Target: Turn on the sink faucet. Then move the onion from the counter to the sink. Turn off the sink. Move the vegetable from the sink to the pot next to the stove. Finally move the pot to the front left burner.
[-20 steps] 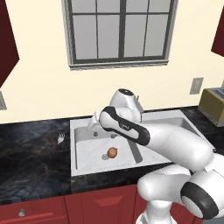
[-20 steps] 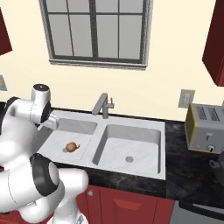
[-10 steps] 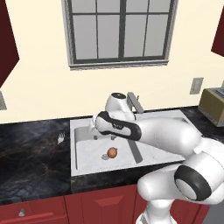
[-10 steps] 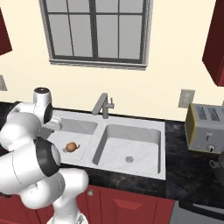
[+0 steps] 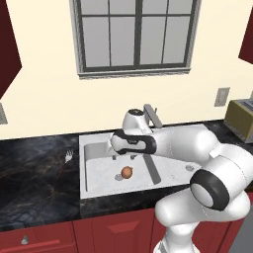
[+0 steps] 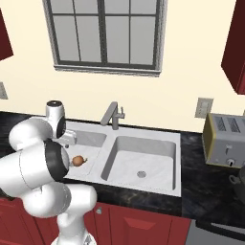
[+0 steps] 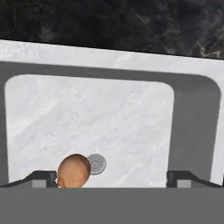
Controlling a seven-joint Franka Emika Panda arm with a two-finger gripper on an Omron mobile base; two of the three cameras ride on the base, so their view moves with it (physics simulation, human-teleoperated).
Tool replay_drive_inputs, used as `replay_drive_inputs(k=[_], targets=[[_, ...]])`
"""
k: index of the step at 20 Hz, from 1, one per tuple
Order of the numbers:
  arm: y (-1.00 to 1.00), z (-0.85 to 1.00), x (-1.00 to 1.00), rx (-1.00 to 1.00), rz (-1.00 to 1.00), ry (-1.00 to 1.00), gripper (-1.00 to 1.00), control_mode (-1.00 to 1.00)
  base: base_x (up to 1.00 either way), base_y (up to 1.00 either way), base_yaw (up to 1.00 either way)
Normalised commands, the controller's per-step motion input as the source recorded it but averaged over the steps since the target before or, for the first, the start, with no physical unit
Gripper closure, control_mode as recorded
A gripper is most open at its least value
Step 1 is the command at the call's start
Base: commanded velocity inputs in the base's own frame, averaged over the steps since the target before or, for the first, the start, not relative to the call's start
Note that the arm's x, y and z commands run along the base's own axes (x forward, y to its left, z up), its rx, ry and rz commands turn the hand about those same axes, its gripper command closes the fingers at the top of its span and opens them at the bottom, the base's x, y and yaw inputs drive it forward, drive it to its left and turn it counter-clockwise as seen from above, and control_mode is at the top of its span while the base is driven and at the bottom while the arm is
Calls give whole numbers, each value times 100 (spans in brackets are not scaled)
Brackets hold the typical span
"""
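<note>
Hand view: pincer (image 7: 112, 179) spread wide, tips apart above the sink (image 7: 192, 127) basin; onion (image 7: 73, 171) on the basin floor beside one tip, touching the round drain (image 7: 97, 163); black counter (image 7: 109, 22) along the far rim.

Onion (image 5: 127, 171) tan-orange; sink (image 5: 96, 185) pale grey-white, faintly marbled; faucet (image 6: 112, 115) grey metal; counter (image 5: 34, 178) glossy black, brown veins; cabinets (image 5: 74, 234) dark red; toaster (image 6: 226, 139) grey; wall (image 5: 44, 94) cream
</note>
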Motion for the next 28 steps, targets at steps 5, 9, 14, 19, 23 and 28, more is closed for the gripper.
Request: replay_drive_inputs(k=[5,9,14,19,23,28], targets=[[-23,-32,19,-3,0,0,-100,-100,0,0,0],[-16,-35,22,-3,0,0,-100,-100,0,0,0],[-12,-29,26,-1,0,0,-100,-100,0,0,0],[-8,-21,23,-1,0,0,-100,-100,0,0,0],[-3,-16,4,0,0,0,-100,-100,0,0,0],[-1,-20,6,0,0,0,-100,-100,0,0,0]])
